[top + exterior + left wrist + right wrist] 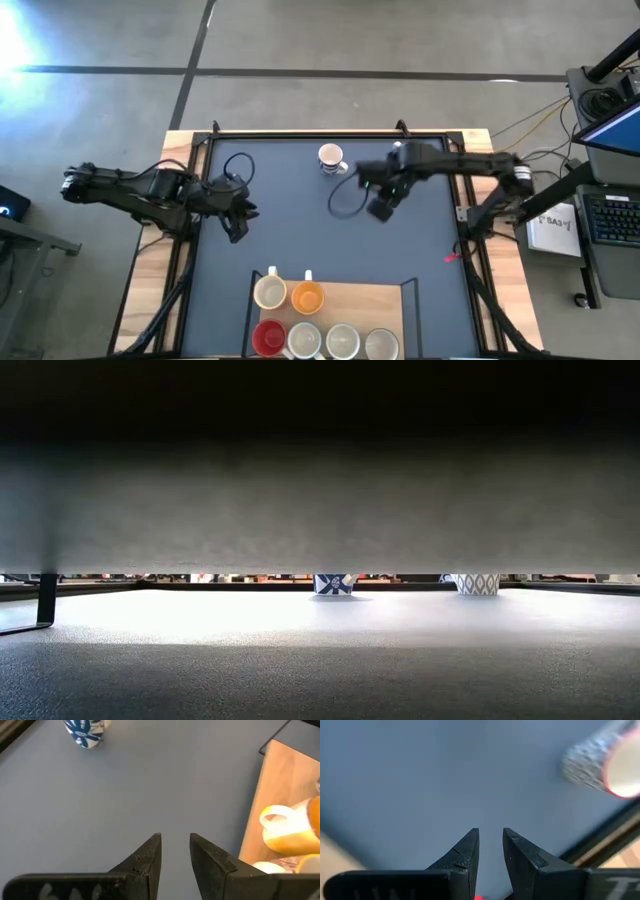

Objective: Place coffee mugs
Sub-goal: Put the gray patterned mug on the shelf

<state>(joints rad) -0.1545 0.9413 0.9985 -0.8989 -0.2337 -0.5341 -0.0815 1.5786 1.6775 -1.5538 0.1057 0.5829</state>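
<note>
One white mug (331, 158) stands upright on the dark mat near the table's far edge; in the left wrist view it shows a blue pattern (85, 731). The low view shows this mug (334, 583) and a second patterned mug (477, 583) far off. Several mugs stand on a wooden board (350, 300) at the near edge, among them a cream mug (270, 291), an orange mug (307, 297) and a red mug (267, 338). My left gripper (240, 215) (175, 845) hovers over the mat's left part, slightly open and empty. My right gripper (383, 205) (490, 840) hangs near and right of the far mug, slightly open and empty.
A black cable loop (345, 200) hangs from my right arm above the mat, and another loop (238, 165) hangs by the left arm. A black frame (330, 133) edges the mat. The right wrist view shows a blurred patterned mug (597, 765) near that frame. Bare mat lies between the arms.
</note>
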